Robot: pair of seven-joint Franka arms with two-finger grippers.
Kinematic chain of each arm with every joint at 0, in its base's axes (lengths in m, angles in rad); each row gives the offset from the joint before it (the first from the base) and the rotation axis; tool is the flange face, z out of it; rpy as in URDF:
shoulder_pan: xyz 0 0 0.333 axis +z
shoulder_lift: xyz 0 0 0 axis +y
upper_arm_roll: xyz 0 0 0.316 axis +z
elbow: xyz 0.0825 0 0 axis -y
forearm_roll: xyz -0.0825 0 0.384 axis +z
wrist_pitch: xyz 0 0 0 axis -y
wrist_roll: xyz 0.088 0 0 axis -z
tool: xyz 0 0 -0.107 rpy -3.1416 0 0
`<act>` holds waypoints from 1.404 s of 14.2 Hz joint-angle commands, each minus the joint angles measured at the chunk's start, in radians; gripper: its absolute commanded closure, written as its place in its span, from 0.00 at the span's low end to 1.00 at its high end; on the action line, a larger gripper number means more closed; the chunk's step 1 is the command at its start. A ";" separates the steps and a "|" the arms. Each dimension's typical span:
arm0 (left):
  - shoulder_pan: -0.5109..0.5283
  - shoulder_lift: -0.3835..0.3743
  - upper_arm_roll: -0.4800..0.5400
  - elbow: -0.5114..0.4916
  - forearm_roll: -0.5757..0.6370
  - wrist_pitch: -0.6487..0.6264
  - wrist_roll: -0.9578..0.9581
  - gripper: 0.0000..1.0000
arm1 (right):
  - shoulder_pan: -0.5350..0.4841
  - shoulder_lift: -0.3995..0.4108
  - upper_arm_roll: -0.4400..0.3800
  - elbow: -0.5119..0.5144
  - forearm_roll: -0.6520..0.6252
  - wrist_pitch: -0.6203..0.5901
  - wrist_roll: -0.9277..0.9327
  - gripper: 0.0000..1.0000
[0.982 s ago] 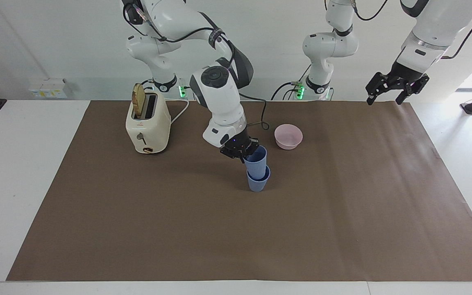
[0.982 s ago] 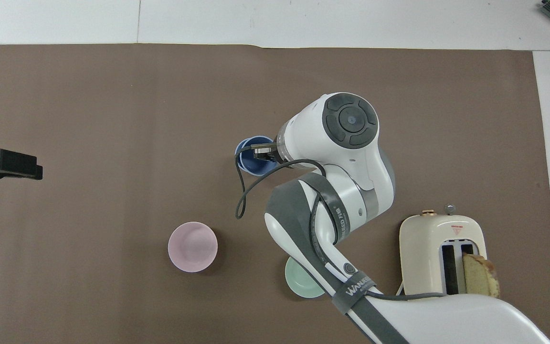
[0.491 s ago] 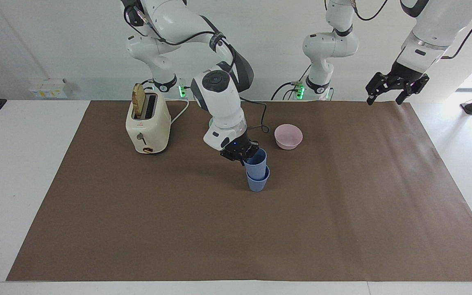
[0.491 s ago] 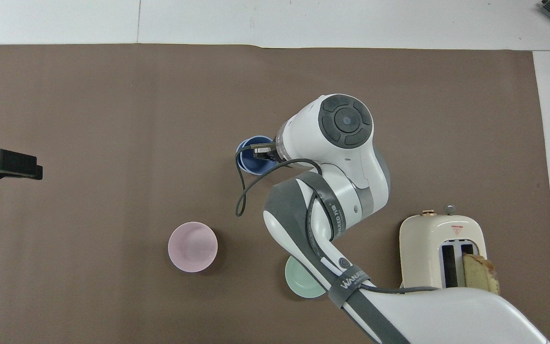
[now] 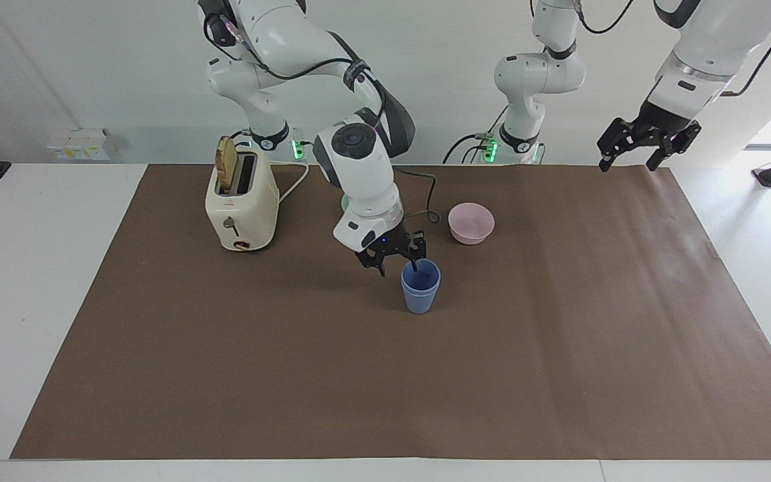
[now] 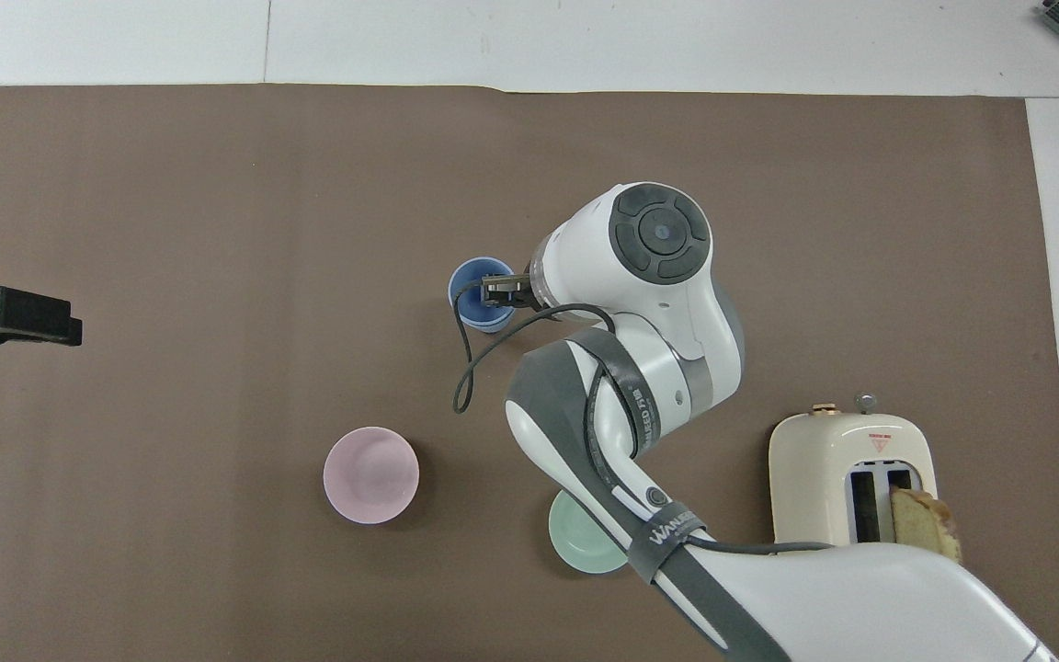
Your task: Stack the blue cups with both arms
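Two blue cups [image 5: 420, 288] stand nested, one inside the other, upright on the brown mat near the table's middle; they also show in the overhead view [image 6: 477, 292]. My right gripper [image 5: 395, 258] is open just above the stack's rim on the side toward the robots, with one finger reaching over the mouth of the upper cup; in the overhead view it [image 6: 504, 291] sits at the rim. My left gripper [image 5: 646, 144] is open and empty, held high over the left arm's end of the table, waiting; its tip shows in the overhead view [image 6: 10, 315].
A pink bowl [image 5: 471, 223] stands nearer to the robots than the cups, toward the left arm's end. A mint-green bowl [image 6: 575, 552] lies partly under the right arm. A cream toaster [image 5: 241, 207] with a bread slice stands toward the right arm's end.
The upper cup, held tilted in the lower cup's mouth, has dropped fully into it. My right gripper has opened and let go of it. The left arm has not moved.
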 commanded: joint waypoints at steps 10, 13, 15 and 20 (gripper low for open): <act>0.015 -0.019 -0.008 -0.013 -0.009 -0.006 -0.007 0.00 | -0.175 -0.115 -0.007 0.080 -0.128 -0.306 -0.137 0.00; 0.015 -0.019 -0.008 -0.013 -0.009 -0.006 -0.007 0.00 | -0.263 -0.190 -0.006 0.098 -0.128 -0.407 -0.226 0.00; 0.015 -0.019 -0.008 -0.013 -0.009 -0.006 -0.007 0.00 | -0.312 -0.244 -0.006 0.091 -0.126 -0.449 -0.286 0.00; 0.015 -0.019 -0.008 -0.013 -0.009 -0.006 -0.007 0.00 | -0.382 -0.326 -0.006 0.082 -0.152 -0.573 -0.357 0.00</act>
